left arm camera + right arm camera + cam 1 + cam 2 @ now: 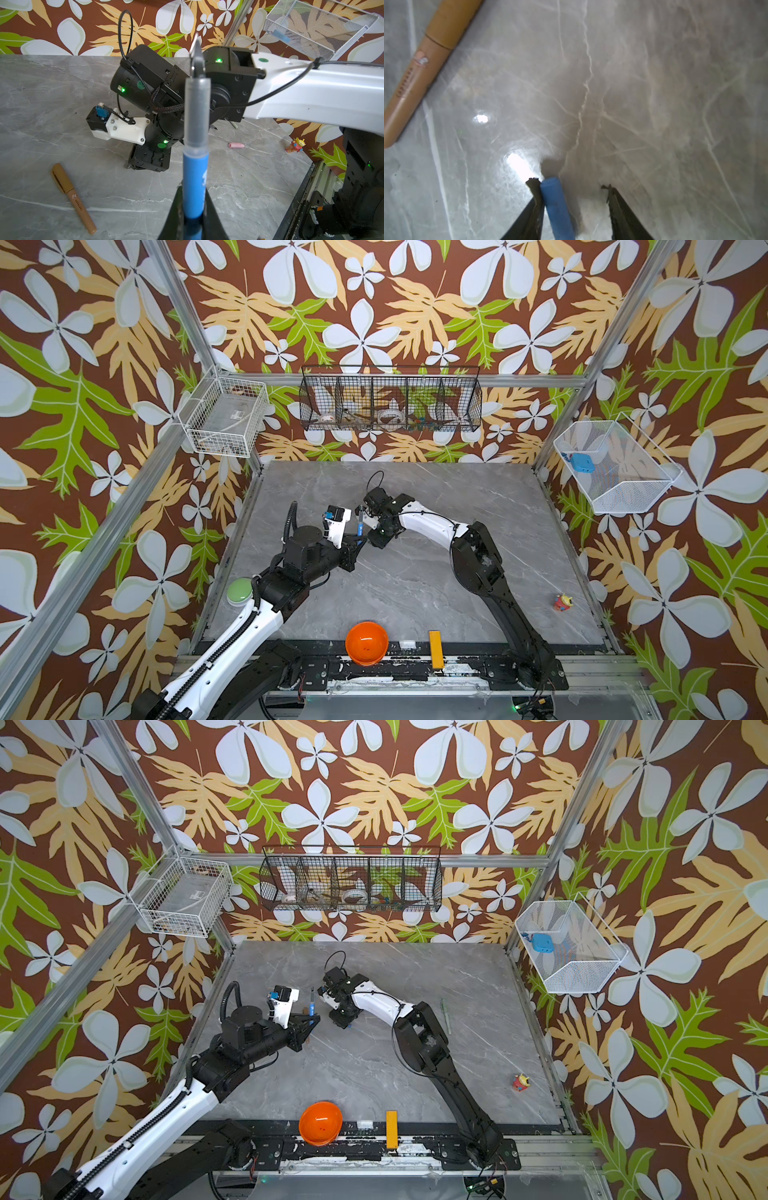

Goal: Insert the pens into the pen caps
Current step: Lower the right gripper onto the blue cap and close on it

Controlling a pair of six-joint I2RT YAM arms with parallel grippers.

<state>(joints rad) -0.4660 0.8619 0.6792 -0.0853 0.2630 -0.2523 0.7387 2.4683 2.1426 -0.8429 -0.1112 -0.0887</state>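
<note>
My left gripper [194, 189] is shut on the barrel of the blue pen [195, 176], which stands up from the jaws with its grey front part and dark tip free. Both top views show this pen [360, 523] [311, 1003] held near the table's middle, right beside the right wrist. My right gripper [570, 184] points down at the table, jaws apart. The blue cap [556, 205] lies between them against one finger, with a gap to the other. A brown pen [72, 197] [419, 68] with its cap on lies nearby. A pink cap [236, 145] and a pale green pen [445, 1016] lie farther right.
An orange bowl [367, 643] and a yellow bar [435, 649] sit at the table's front edge. A small red toy figure [562, 601] stands at the right, a green button [239, 591] at the left edge. Wire baskets [390, 400] hang on the walls.
</note>
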